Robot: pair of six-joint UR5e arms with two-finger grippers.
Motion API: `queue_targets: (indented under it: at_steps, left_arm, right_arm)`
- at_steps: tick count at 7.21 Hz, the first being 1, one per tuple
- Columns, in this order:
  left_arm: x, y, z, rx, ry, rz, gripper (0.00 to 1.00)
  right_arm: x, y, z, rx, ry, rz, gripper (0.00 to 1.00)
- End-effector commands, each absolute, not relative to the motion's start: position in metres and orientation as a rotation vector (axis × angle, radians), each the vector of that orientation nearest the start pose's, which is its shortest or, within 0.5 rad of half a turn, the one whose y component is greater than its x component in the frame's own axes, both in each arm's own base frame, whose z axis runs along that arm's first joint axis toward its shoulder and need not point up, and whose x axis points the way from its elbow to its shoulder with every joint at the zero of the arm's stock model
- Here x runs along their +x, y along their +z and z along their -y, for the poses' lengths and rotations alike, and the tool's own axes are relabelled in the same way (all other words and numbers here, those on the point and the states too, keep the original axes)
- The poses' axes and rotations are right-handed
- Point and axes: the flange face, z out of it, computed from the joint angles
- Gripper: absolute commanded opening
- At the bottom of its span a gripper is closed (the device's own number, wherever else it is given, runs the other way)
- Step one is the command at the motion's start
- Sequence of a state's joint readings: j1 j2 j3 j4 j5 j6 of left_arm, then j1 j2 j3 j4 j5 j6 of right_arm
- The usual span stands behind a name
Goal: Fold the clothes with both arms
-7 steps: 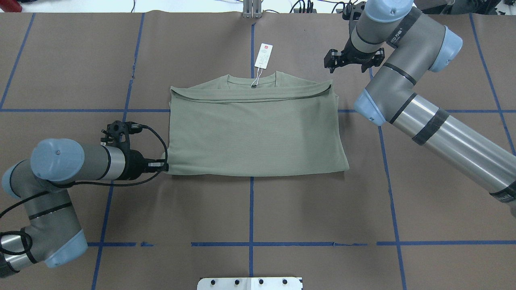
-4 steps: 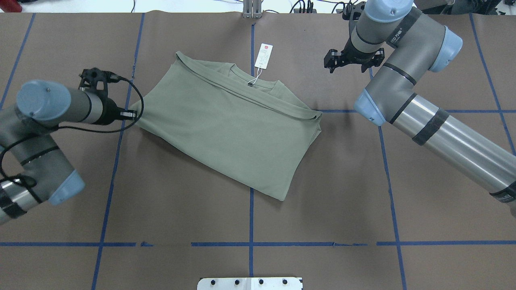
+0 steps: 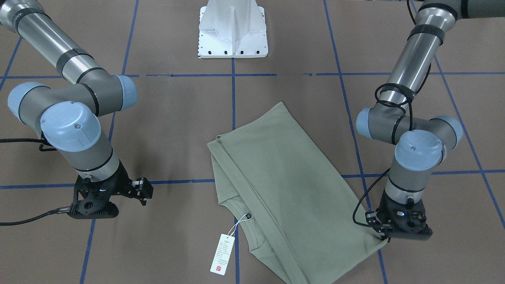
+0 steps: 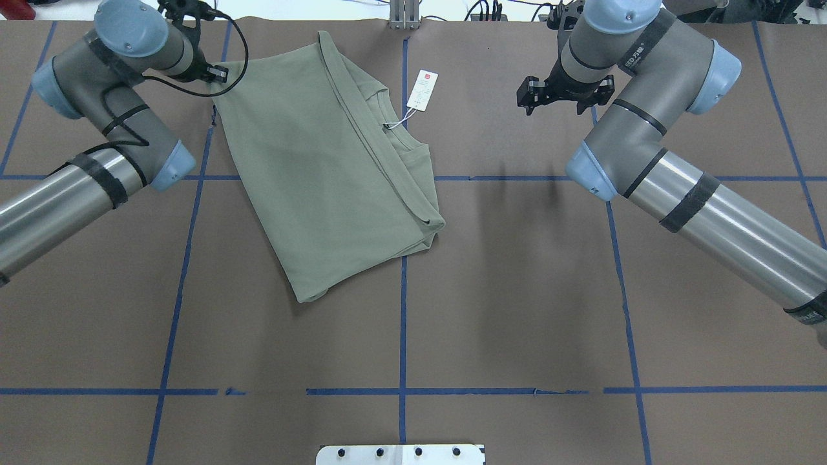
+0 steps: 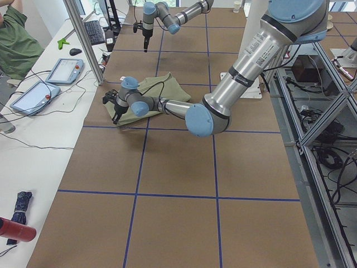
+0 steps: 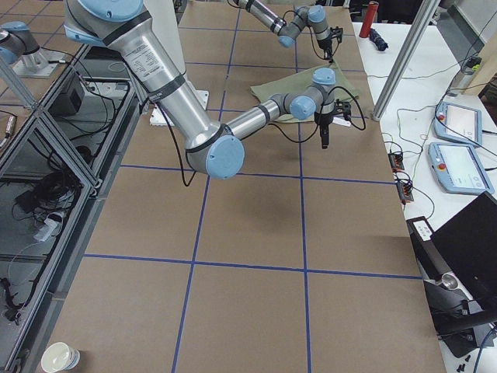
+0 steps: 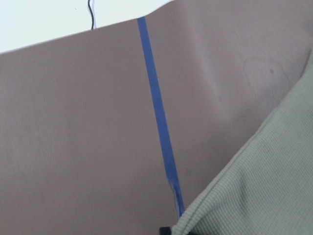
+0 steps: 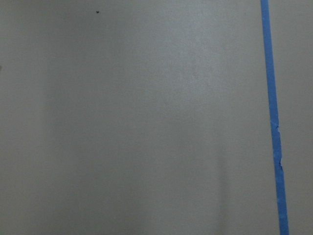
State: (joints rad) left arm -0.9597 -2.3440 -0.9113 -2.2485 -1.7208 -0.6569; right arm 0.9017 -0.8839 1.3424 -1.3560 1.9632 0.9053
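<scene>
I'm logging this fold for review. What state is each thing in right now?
shirt: folded, lying flat and askew on the table.
hang tag: strung to the neckline, lying flat beside it.
left pincer: shut on the shirt's corner.
right pincer: apart from the shirt; open or shut unclear.

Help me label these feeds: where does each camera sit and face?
Front: across the table, facing the base; left arm, right arm.
Overhead: behind the robot, above the shirt; both arms.
Left side: table's left end; left arm nearest.
Right side: opposite end; right arm nearest.
Left wrist: down on shirt edge; no arm.
Right wrist: down on table; no arm.
Shared: front and overhead show left pincer on shirt corner.
</scene>
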Motion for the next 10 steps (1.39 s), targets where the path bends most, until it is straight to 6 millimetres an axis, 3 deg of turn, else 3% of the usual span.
queue_targets:
  at_steps: [1,2,3,4,5,6,8,10]
  left_arm:
    - [0.362,0.410,0.769,0.637,0.114,-0.532,0.99]
    - [0.346,0.407,0.770,0.634,0.128,-0.610,1.00]
    - [0.315,0.409,0.770,0.524,0.143,-0.785,1.00]
    - [0.304,0.412,0.754,0.493,0.139,-0.872,1.00]
    - [0.299,0.417,0.744,0.495,0.132,-0.882,1.00]
    - [0.298,0.420,0.743,0.493,0.133,-0.881,1.00]
    - [0.298,0.420,0.743,0.493,0.133,-0.881,1.00]
    - [0.298,0.420,0.743,0.493,0.132,-0.880,1.00]
  right_arm:
    - [-0.402,0.312,0.648,0.201,0.114,0.758,1.00]
    - [-0.425,0.282,0.643,0.189,0.151,0.792,1.00]
    - [-0.452,0.250,0.633,0.180,0.206,0.818,1.00]
    - [-0.491,0.213,0.619,0.178,0.288,0.836,0.99]
    - [-0.533,0.204,0.597,0.139,0.397,0.830,0.94]
    - [-0.560,0.203,0.574,0.088,0.497,0.836,0.84]
    - [-0.604,0.211,0.535,0.091,0.552,0.808,0.74]
    - [-0.617,0.224,0.526,0.101,0.536,0.782,0.64]
